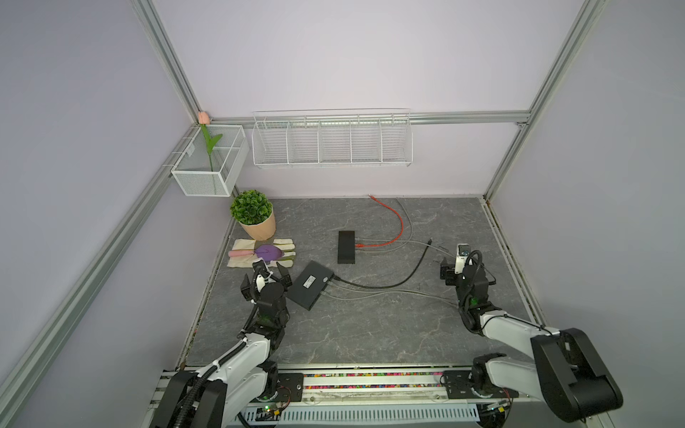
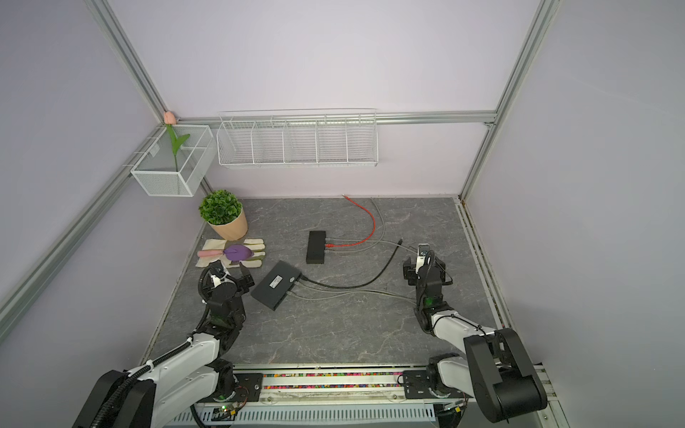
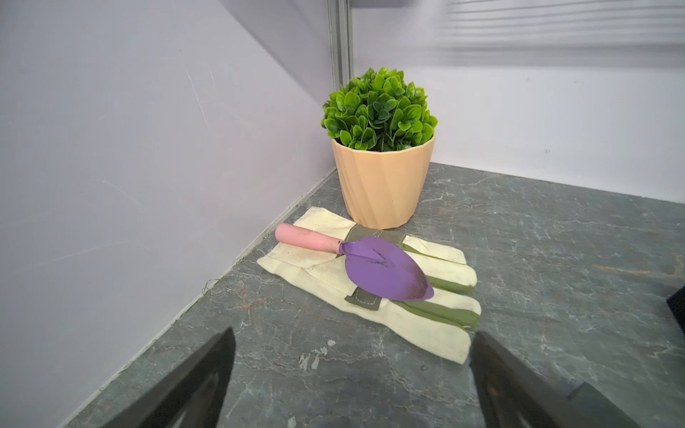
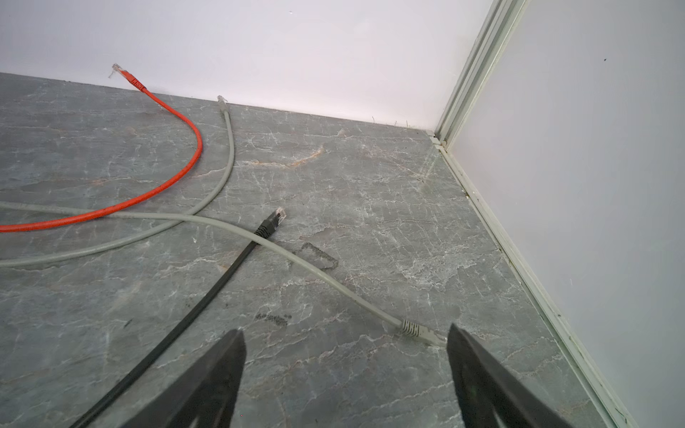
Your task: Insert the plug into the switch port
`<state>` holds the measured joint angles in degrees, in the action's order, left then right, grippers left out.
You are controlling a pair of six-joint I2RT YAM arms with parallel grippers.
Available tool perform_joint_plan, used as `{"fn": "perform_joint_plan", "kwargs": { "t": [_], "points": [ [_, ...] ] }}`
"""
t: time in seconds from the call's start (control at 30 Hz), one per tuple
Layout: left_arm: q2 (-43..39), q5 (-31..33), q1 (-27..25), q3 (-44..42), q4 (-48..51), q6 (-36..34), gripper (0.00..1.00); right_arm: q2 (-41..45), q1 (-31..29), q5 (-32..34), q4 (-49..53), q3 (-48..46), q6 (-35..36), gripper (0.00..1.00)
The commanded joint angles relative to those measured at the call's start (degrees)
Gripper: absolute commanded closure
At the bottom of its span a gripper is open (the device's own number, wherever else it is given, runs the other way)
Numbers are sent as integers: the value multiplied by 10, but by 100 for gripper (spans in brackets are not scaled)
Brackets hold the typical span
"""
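Two claws to report on. Found the left gripper [image 3: 354, 335] spread wide with nothing between its black fingers, hanging over the grey marbled tabletop [image 1: 370, 326] toward the left edge, just short of a pair of cream-and-green fabric gloves [image 3: 426, 333]. Noted a purple-bladed trowel with a pink handle [image 3: 385, 272] lying across them, and a leafy green plant in a peach ribbed pot [image 3: 381, 185] behind, in the far left corner.

Found the right gripper [image 4: 345, 331] likewise gaping and holding nothing, low over the right side of the surface. Spotted a grey moulded cable plug [image 4: 420, 331] flat on the surface just beside one finger (touching or not, could not tell). Saw a black cable plug [image 4: 272, 222] farther off, crossing the grey lead.

Picked out in both top views a small flat black rectangular switch [image 1: 346, 247] around the middle of the surface, with an orange-red cable [image 4: 201, 148] and grey leads running into its right side. Placed a larger dark slab-shaped switch [image 1: 310, 284], turned askew, just beside the left gripper, with the black cable and two grey leads plugged in. Could not make out any free port from these views. Traced the orange-red cable's loose end to the far edge.
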<state>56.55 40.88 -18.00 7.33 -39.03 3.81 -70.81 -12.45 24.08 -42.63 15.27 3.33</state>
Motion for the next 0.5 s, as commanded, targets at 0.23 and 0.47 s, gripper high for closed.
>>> {"fn": "perform_joint_plan", "kwargs": {
  "t": [0.23, 0.47],
  "points": [
    [3, 15, 3, -19, -63, -6, 0, -12, 3, -2, -83, -22, 5, 11],
    [10, 26, 3, -27, -86, -6, 0, -13, 3, 15, -95, -26, 0, 12]
  ]
}}
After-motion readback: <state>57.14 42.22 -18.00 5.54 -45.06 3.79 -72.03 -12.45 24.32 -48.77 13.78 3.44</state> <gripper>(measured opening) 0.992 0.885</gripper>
